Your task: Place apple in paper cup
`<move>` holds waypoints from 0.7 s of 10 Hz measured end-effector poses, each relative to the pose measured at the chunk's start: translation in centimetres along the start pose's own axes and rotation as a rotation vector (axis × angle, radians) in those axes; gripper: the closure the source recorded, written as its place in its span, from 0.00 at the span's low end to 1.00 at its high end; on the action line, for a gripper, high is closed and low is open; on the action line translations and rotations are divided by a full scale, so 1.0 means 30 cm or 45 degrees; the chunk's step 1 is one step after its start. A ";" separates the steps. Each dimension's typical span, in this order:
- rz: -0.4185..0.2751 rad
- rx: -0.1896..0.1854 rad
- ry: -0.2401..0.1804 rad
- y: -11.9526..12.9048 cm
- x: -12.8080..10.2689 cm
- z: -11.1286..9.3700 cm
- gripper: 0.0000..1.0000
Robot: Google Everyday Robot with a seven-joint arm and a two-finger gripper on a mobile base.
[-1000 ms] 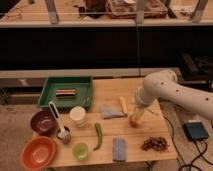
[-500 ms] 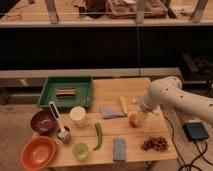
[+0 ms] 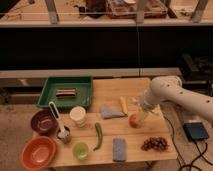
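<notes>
- The gripper (image 3: 138, 118) points down at the right-middle of the table (image 3: 135, 136), above the apple (image 3: 133, 121). Whether it is open or closed on the fruit cannot be told.
- The apple sits on the table surface under the gripper tip. Judged from this, the step in hand is the approach, and no lift has begun.
- The arm (image 3: 167, 94) reaches in from the right edge and bends down over the apple, which suits a top-down pick.
- A cloth (image 3: 111, 111) and a yellow item (image 3: 123, 105) lie just left of the apple. Grapes (image 3: 155, 144) lie near it toward the front.
- The cup (image 3: 77, 115) stands upright, mouth up, well apart to the left, beside the tray (image 3: 66, 92). This leaves it ready to receive a drop from above.
- A chili (image 3: 98, 136) lies between the cup and the apple, under the probable transfer path.
- Compared with 1.0 s ago, the arm is lower and folded closer over the apple.
- The apple and the cup hold the same positions as in both earlier frames.
</notes>
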State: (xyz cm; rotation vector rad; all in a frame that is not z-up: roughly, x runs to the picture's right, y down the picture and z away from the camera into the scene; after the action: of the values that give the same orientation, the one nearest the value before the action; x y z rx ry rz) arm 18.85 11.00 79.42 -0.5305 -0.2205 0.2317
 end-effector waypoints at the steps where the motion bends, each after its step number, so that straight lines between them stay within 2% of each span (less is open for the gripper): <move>1: 0.003 0.001 0.001 0.000 0.005 -0.002 0.20; 3: -0.011 -0.027 0.022 -0.009 0.006 0.005 0.20; 5: -0.026 -0.136 0.049 -0.033 0.021 0.053 0.20; 6: -0.033 -0.219 0.061 -0.023 0.050 0.103 0.20; 7: -0.032 -0.246 0.068 -0.018 0.068 0.117 0.20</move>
State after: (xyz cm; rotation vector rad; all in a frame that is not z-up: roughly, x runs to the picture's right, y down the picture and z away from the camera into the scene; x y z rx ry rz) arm 19.95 12.79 82.95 -0.7244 -0.1989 0.1722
